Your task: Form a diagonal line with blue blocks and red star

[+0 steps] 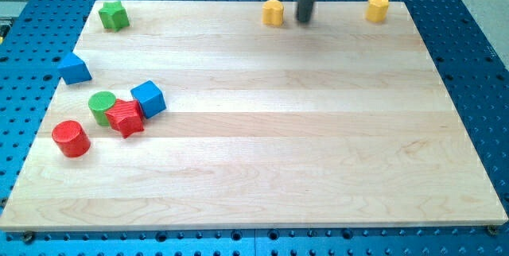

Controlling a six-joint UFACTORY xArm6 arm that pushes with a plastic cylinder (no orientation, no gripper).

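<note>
My tip (305, 21) sits at the view's top of the wooden board (318, 153), just right of the near yellow block (273, 12) and well left of the second yellow block (378, 7) at the top right; no claw on this rig, just a bare rod holding nothing, touching no block. Task blocks are all at the view's left, well apart from the tip: red star (126, 118) pressed between the green cylinder (102, 106) on its left and the blue cube (149, 98) at its upper right, apparently touching both. Second blue block (74, 68), wedge-like, sits up-left at the board's left edge, apart from that cluster. Red cylinder (71, 138) lies lower left of the star. Green star (114, 15) in the top left corner
</note>
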